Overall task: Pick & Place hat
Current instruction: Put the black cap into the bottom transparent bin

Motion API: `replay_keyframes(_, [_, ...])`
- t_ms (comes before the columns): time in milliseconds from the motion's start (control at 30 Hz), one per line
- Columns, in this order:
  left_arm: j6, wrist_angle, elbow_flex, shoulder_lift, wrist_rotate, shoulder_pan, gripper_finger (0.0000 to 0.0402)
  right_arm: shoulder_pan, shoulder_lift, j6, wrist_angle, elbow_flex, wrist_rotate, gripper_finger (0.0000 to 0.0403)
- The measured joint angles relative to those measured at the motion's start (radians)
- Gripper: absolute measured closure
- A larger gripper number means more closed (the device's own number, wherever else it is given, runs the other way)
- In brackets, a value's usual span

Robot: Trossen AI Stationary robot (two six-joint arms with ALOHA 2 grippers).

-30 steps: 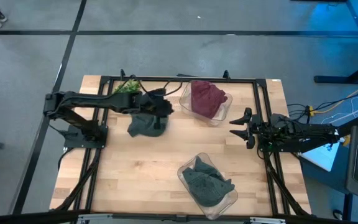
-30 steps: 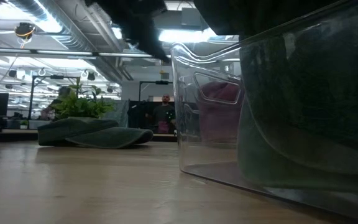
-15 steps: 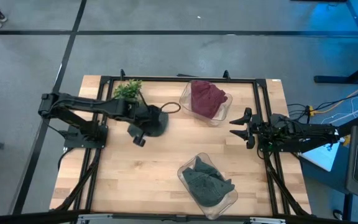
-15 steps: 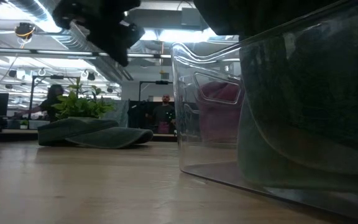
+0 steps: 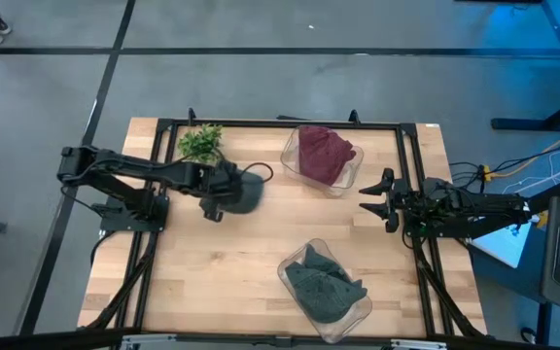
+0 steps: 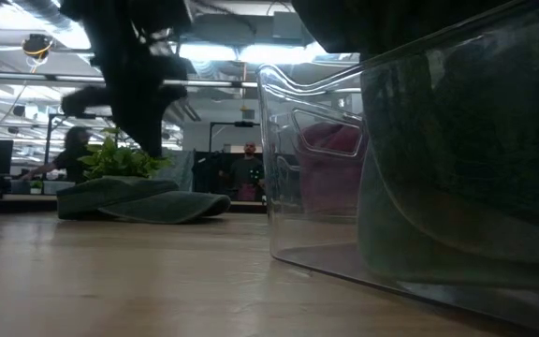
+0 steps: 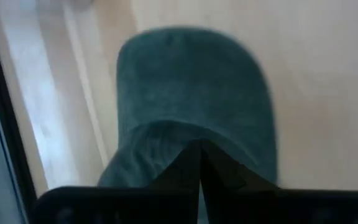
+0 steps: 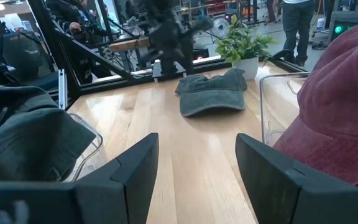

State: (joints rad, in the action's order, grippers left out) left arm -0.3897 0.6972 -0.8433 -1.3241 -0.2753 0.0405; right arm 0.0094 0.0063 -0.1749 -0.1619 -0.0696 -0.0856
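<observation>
Nearest the low camera stands a clear bin (image 6: 419,178) holding dark green hats (image 5: 324,284). Farther back, the green hat (image 8: 213,92) lies flat on the wooden worktop (image 5: 212,262), beside a small potted plant (image 5: 199,142). The left hand (image 5: 214,206) hovers over the hat's edge, clenched on nothing. The right hand (image 5: 369,197) waits released near the bin of maroon hats (image 5: 322,154).
</observation>
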Motion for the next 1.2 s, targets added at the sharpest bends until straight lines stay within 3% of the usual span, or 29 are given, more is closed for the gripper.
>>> replay_keyframes(100, [0.043, -0.05, 0.032, -0.009, -0.03, 0.033, 0.0401, 0.0, 0.0, 0.0, 0.0, 0.0, 0.0, 0.0189])
replay_keyframes(233, [0.089, -0.095, 0.053, -0.009, -0.198, 0.063, 0.0399, 0.0, 0.0, 0.0, 0.0, 0.0, 0.0, 0.0189])
replay_keyframes(300, [0.089, -0.1, 0.055, -0.009, -0.232, 0.077, 0.04, 0.0, 0.0, 0.0, 0.0, 0.0, 0.0, 0.0189])
replay_keyframes(767, [0.089, -0.183, 0.125, -0.084, -0.159, 0.126, 0.0399, 0.0, 0.0, 0.0, 0.0, 0.0, 0.0, 0.0189])
replay_keyframes(1200, [0.101, -0.198, 0.141, -0.093, 0.043, 0.055, 0.04, 0.0, 0.0, 0.0, 0.0, 0.0, 0.0, 0.0189])
